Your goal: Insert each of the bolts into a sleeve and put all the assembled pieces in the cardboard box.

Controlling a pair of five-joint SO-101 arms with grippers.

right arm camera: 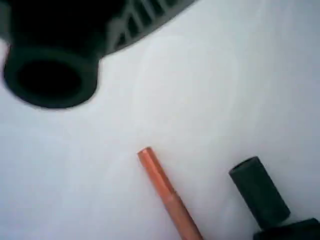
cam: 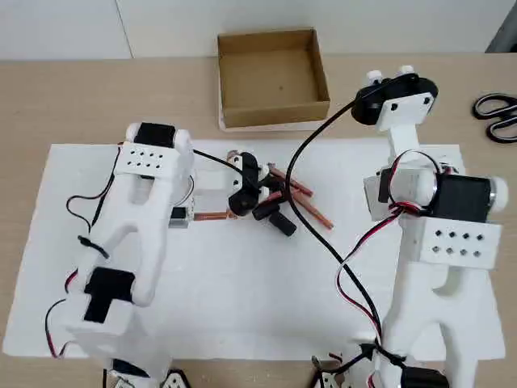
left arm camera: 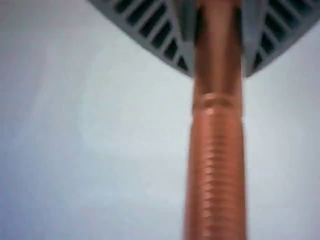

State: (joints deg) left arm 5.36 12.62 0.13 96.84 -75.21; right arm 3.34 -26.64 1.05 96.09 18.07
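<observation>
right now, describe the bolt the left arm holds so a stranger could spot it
On the white mat by the cardboard box, find the left gripper. The copper bolt sticks out of it. Unlike the loose other bolts, it is clamped.

Robotics lab bench [cam: 81,97], white mat [cam: 242,299], scissors [cam: 497,115]

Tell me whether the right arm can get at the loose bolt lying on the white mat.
Reaching it, probably yes: the bolt lies on open mat, apart from the loose sleeve beside it. Gripping it, likely not: the right gripper is shut on a sleeve.
</observation>
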